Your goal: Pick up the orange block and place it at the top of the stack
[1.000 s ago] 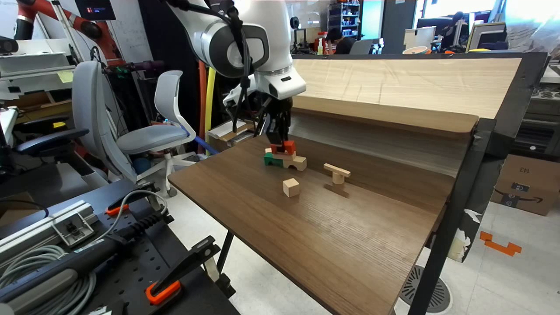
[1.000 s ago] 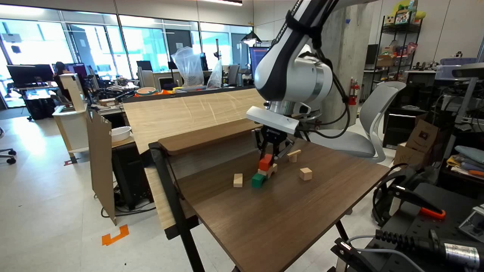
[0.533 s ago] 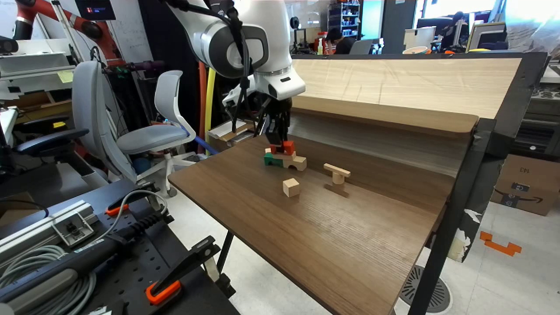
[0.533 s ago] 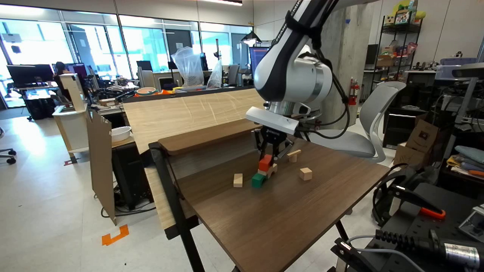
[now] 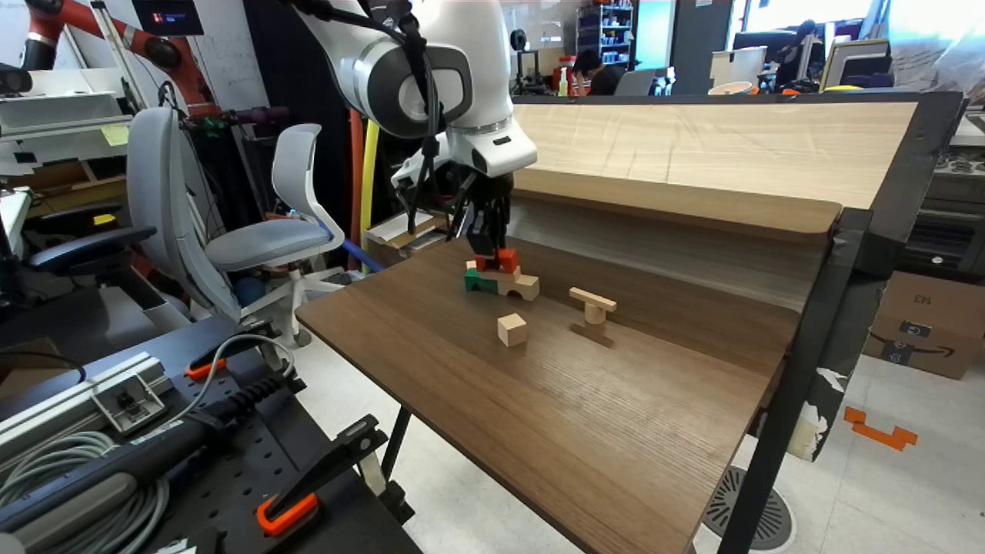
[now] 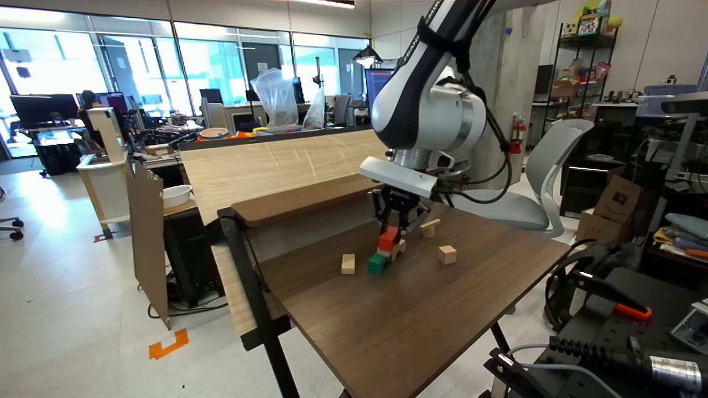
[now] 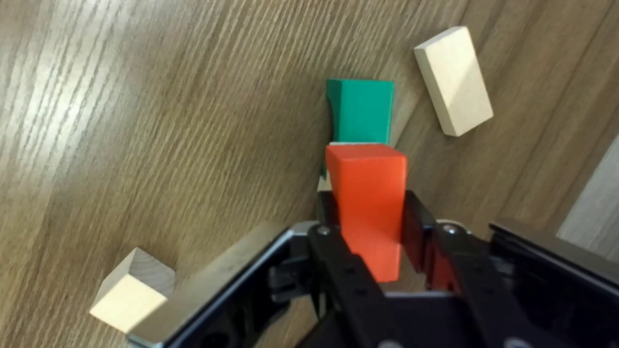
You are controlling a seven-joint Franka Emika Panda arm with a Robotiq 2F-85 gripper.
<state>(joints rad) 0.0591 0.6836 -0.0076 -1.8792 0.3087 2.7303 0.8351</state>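
Note:
The orange block [image 7: 372,212] is a red-orange bar between the two black fingers of my gripper [image 7: 371,205] in the wrist view. The fingers are shut on its sides. In both exterior views the orange block [image 5: 507,259] [image 6: 388,238] is right at the top of the stack, over the pale pieces. I cannot tell whether its weight rests there. The stack has a green arch block [image 5: 481,280] [image 6: 379,264] and a pale arch block [image 5: 524,287] at the bottom, with a flat pale piece across them. The green block [image 7: 365,111] shows beyond the orange one in the wrist view.
A pale cube [image 5: 512,329] [image 6: 447,254] stands near the stack. A pale bar [image 5: 592,298] balances on a small cylinder. Another pale block [image 6: 348,263] [image 7: 454,81] lies on the table beside the stack. A raised shelf [image 5: 677,201] runs along the table's edge.
Almost nothing differs. The arm has shifted only a hair, and the orange block stays between the fingers at the top of the stack, perhaps a touch lower.

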